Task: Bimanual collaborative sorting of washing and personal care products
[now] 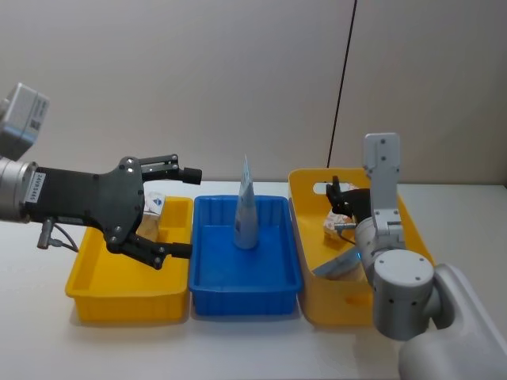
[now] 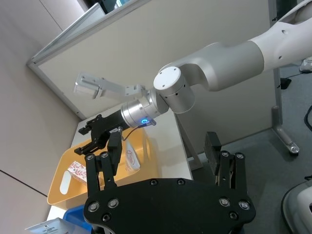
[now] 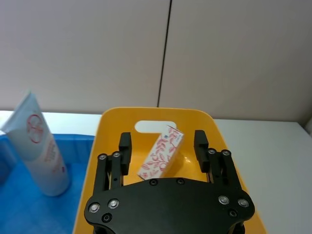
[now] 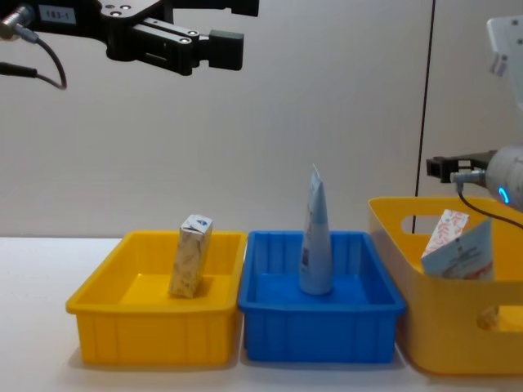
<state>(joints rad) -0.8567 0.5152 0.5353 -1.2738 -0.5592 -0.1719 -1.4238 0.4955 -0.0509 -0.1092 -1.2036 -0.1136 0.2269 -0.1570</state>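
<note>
Right tool [image 3: 164,148], jaws apart, hovers over the red-leaf carton [image 3: 161,158] at the yellow tub's [image 3: 204,122] twelve o'clock. Light, crushable card: pinch its flat sides gently. Left tool [image 1: 176,210] gapes, empty.

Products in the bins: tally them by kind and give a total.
Cartons: 2, beige-print carton in left bin, red-print carton in right bin
Tubes: 2, upright tube in blue bin, leaning tube in right bin
Total: 4
</note>
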